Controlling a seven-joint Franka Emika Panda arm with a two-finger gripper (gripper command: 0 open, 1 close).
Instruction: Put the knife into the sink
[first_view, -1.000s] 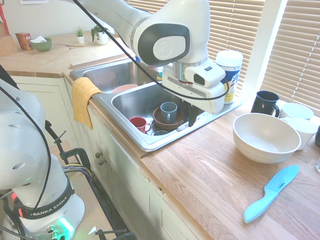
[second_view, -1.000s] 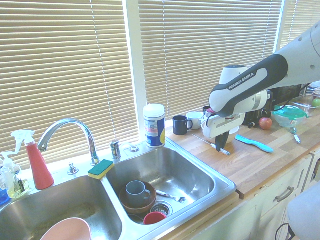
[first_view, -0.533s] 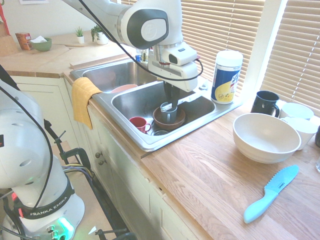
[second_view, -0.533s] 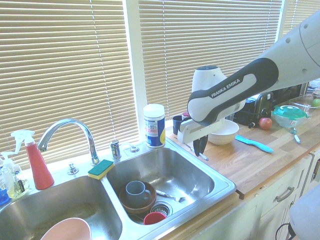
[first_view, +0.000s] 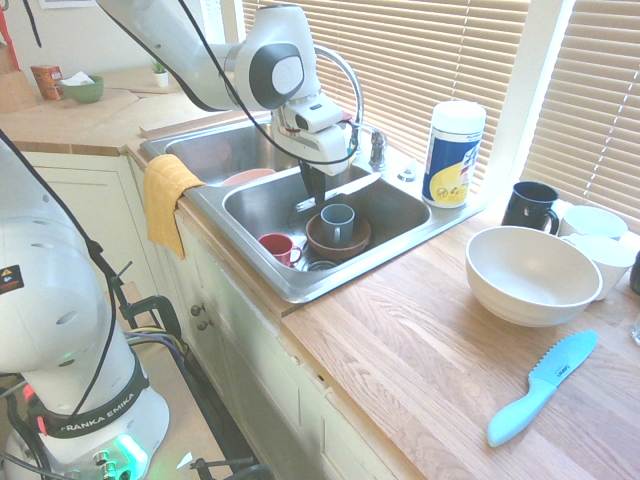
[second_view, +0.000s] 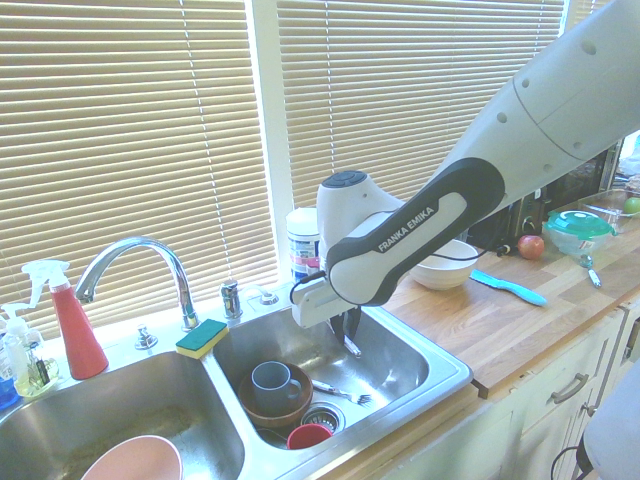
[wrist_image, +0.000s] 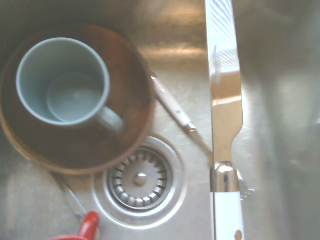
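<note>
1. Knife: slim, white handle with a rivet, shiny silver blade with a serrated edge. Held off the basin floor, lying roughly level, blade sticking out sideways over the right basin.
2. Sink: stainless steel, two rectangular basins side by side, curved chrome faucet behind the divider.

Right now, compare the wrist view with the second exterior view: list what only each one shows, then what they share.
Only the wrist view: the knife close up, with its white handle and serrated blade, hanging over the sink floor.

Only the second exterior view: the claw shut above the basin, the faucet, the sponge, the red spray bottle, the pink bowl in the other basin, and the turquoise knife on the counter.

Both: the sink, the blue mug standing in the brown bowl, the drain strainer and the fork.
</note>
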